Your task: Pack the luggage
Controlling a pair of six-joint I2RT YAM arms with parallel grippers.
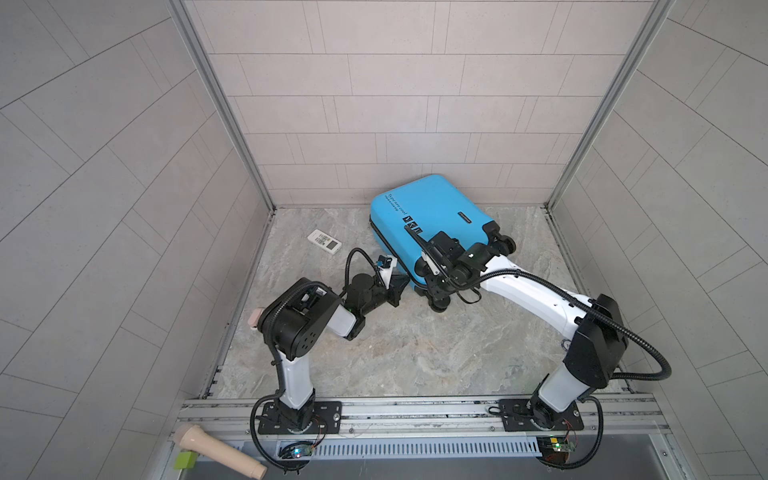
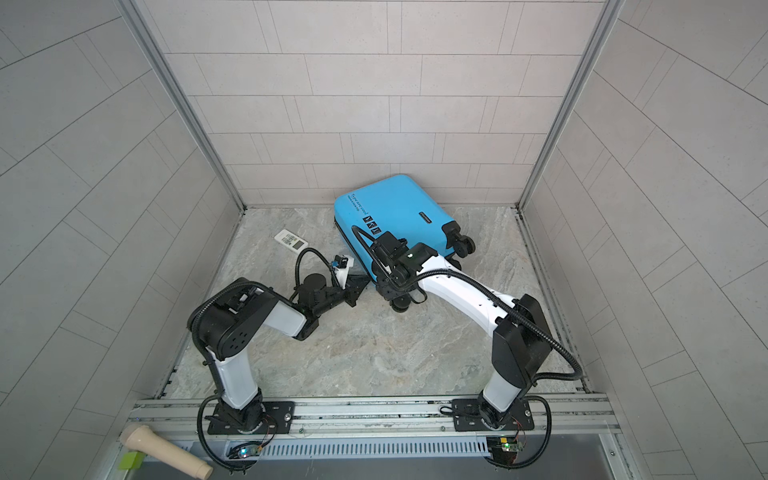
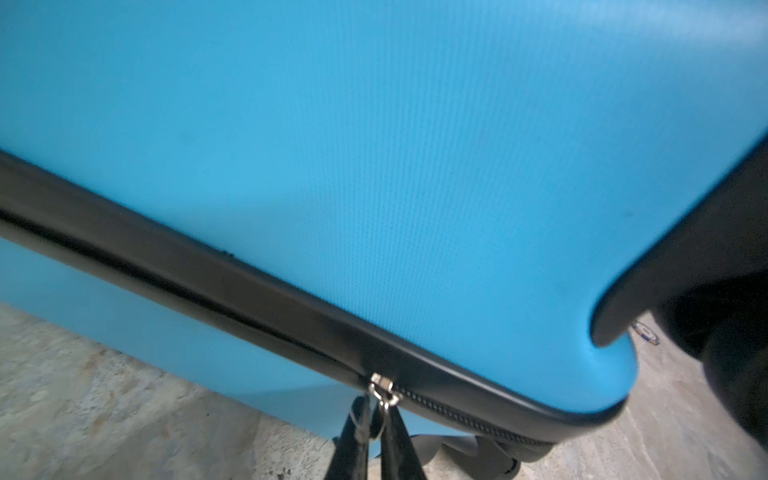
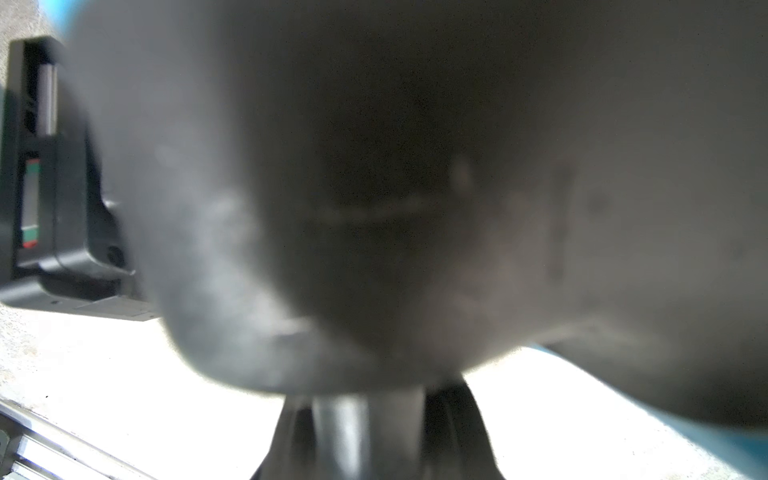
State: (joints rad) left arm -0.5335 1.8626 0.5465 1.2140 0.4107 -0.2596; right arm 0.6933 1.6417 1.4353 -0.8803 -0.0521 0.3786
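Note:
The luggage (image 1: 432, 208) (image 2: 395, 203) is a bright-blue hard-shell suitcase that lies closed and flat on the stone floor against the back wall. In the left wrist view its black zipper band (image 3: 249, 286) runs across the shell. My left gripper (image 3: 378, 419) (image 1: 405, 282) is shut on the metal zipper pull (image 3: 384, 399) at the case's near left edge. My right gripper (image 1: 432, 291) (image 2: 390, 293) is at the near corner, its jaws closed on the grey stem (image 4: 365, 419) of a black wheel (image 1: 439, 306). A blurred dark mass fills most of the right wrist view.
A white remote (image 1: 324, 241) (image 2: 291, 240) lies on the floor left of the case. Tiled walls close in the back and both sides. A metal rail (image 1: 415, 409) carries the arm bases in front, with a beige handle (image 1: 220, 451) and a green block (image 1: 185, 459) below it.

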